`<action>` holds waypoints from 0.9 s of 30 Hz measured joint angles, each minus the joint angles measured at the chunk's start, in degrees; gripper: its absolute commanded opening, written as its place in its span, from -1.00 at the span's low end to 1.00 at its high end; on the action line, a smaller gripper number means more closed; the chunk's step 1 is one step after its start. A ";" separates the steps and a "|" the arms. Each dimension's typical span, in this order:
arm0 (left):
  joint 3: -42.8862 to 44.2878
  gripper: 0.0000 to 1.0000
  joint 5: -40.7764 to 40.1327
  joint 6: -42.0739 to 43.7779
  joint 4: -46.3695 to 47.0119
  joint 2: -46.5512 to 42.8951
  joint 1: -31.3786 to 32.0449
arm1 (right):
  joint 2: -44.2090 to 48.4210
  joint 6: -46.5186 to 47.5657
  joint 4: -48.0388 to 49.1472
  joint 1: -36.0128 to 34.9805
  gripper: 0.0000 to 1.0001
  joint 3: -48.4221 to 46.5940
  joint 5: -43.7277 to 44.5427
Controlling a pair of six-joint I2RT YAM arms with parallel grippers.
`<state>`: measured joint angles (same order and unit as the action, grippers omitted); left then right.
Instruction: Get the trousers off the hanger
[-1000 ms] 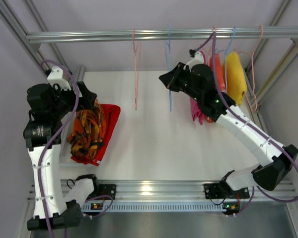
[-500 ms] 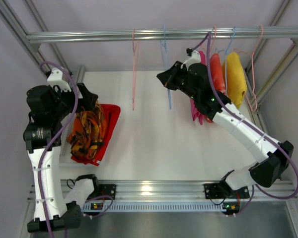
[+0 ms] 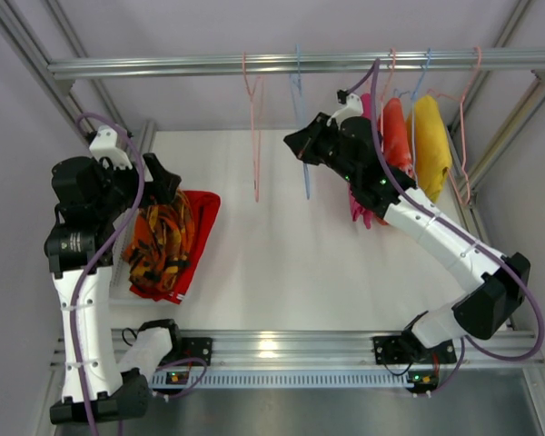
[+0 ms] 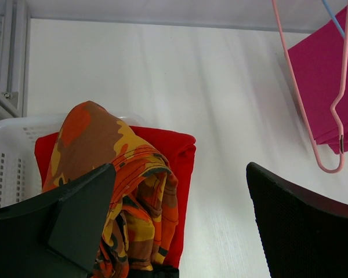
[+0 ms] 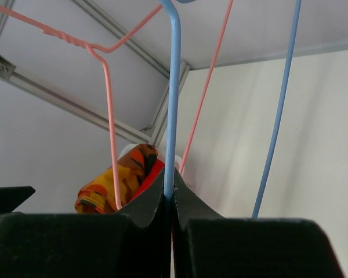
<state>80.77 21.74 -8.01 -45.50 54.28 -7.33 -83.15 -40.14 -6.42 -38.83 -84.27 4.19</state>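
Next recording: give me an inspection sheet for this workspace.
Surface: white table, nothing spilled.
Job's things: red trousers and patterned trousers off the hangers, piled on a white basket.
Clutter: nothing seen.
Grippers: left gripper open near the pile; right gripper shut on a blue hanger.
Cables: purple cable along each arm.
Surroundings: metal rail with a bare pink hanger and hung clothes.
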 measured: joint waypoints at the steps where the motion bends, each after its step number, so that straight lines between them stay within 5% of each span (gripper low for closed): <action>1: 0.00 0.98 0.15 0.11 -0.07 0.31 0.00 | 0.02 -0.31 -0.02 0.00 -1.00 0.48 -0.04; 3: 0.22 0.98 0.61 0.61 -0.52 1.38 0.00 | 0.02 -0.92 0.13 0.00 -0.82 1.60 -0.63; 5: 0.92 0.98 1.31 1.16 -1.40 2.91 0.00 | 0.02 -1.57 0.17 0.00 -0.40 2.71 -1.05; 6: 1.11 0.98 1.49 1.64 -1.57 3.87 0.00 | 0.02 -1.70 0.15 0.00 -0.14 3.28 -1.18; 7: 1.20 0.98 1.64 2.03 -1.81 4.70 0.00 | 0.04 -1.57 0.20 0.02 0.36 3.69 -1.40; 10: 1.20 0.98 1.90 3.58 -3.02 6.84 0.00 | 0.74 -0.55 -0.04 0.07 0.98 4.70 -1.70; 27: 8.28 0.98 -2.34 12.07 -4.46 13.22 4.13 | 32.39 23.65 -1.86 2.56 0.99 9.75 1.92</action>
<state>89.06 19.40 4.05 -49.95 67.51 -3.20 -50.76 -16.49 -8.27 -36.27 -74.52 6.11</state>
